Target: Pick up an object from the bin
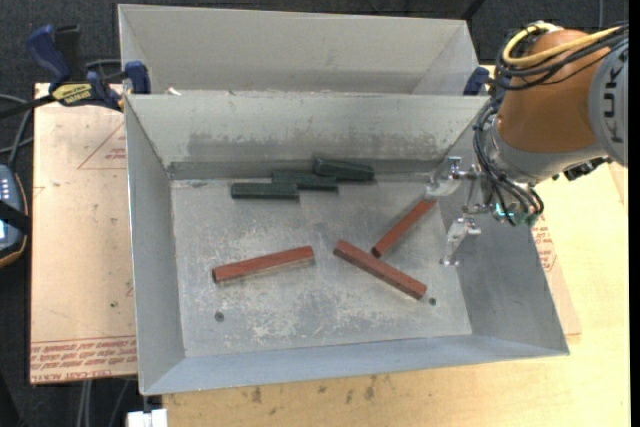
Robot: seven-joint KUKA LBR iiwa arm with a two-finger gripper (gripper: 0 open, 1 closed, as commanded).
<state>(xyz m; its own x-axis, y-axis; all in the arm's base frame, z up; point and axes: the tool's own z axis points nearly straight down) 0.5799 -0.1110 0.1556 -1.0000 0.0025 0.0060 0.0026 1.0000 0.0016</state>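
Scuffed grey metal bin (300, 315): we log three slim red bars (263, 264), three dark green bars (300, 181) (overlapping); jaws spread, empty.

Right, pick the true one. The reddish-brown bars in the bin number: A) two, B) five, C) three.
C: three reddish-brown bars lie on the bin floor: a left bar, a middle bar, and a slanted bar nearest the gripper.
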